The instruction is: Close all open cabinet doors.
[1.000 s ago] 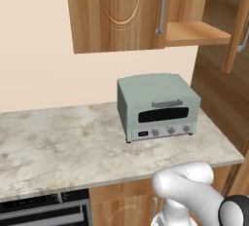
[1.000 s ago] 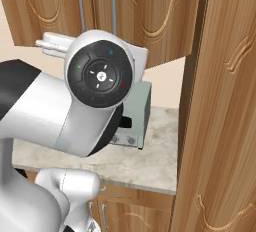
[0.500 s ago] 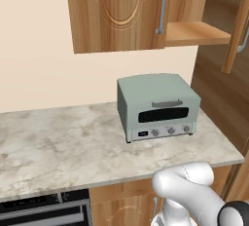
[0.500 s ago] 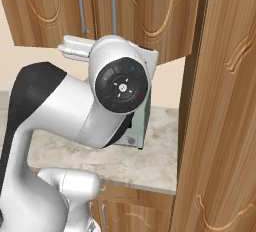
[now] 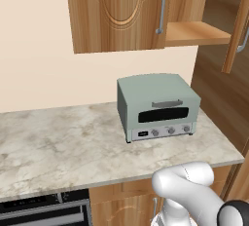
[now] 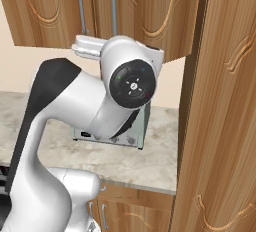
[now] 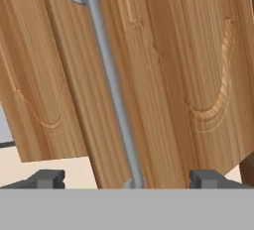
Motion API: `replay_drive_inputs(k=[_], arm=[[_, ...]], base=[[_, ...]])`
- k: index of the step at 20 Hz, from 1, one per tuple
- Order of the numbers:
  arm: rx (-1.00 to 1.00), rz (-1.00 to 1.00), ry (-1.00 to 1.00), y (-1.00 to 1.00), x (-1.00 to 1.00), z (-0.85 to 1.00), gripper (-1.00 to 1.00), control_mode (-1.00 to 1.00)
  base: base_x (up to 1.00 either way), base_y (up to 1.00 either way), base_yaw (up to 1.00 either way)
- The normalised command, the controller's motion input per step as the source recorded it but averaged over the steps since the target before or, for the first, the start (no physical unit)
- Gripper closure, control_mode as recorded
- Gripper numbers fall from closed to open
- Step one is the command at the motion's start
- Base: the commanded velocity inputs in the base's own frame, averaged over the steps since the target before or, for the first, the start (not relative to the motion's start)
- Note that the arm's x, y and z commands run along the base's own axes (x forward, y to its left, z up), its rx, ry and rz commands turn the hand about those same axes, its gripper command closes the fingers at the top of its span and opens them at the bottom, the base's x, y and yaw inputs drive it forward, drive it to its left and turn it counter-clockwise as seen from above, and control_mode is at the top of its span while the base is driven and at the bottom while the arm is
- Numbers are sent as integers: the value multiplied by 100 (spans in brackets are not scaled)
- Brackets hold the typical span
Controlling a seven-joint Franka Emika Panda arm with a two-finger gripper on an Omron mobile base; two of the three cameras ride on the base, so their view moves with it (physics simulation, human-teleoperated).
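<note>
In the hand view, my gripper (image 7: 128, 179) is open, its two dark fingertips (image 7: 47, 178) spread wide. Between them runs the silver bar handle (image 7: 113, 90) of a wooden cabinet door (image 7: 198, 65). That door's edge stands in front of the neighbouring door (image 7: 30, 75), so it looks ajar. From the left base, one upper door (image 5: 116, 13) is shut. Beside it a cabinet shows its bare shelf (image 5: 197, 32), and its door (image 5: 238, 23) is swung out at the right edge. From the right base, the two handles (image 6: 112, 3) sit above my raised arm (image 6: 130, 83).
A pale green toaster oven (image 5: 156, 105) stands on the marble counter (image 5: 58, 142) under the cabinets. A tall wooden panel (image 6: 225, 106) rises close on the right in the right base view. Short lower doors (image 6: 125, 211) sit below the counter.
The arm's upper joints have swung rightward and the black link has shifted with them in the right base view. Cabinets and toaster oven stay put in the left base view.
</note>
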Motion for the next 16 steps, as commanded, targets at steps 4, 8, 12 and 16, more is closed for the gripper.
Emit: replay_drive_inputs(k=[4, 8, 12, 16], arm=[[0, 0, 0, 0, 43, 0, -100, -100], [0, 0, 0, 0, 47, 0, -100, -100], [0, 0, 0, 0, 46, 0, -100, -100], [0, 0, 0, 0, 46, 0, -100, -100]], base=[[0, 0, 0], [0, 0, 0], [0, 0, 0], [0, 0, 0]])
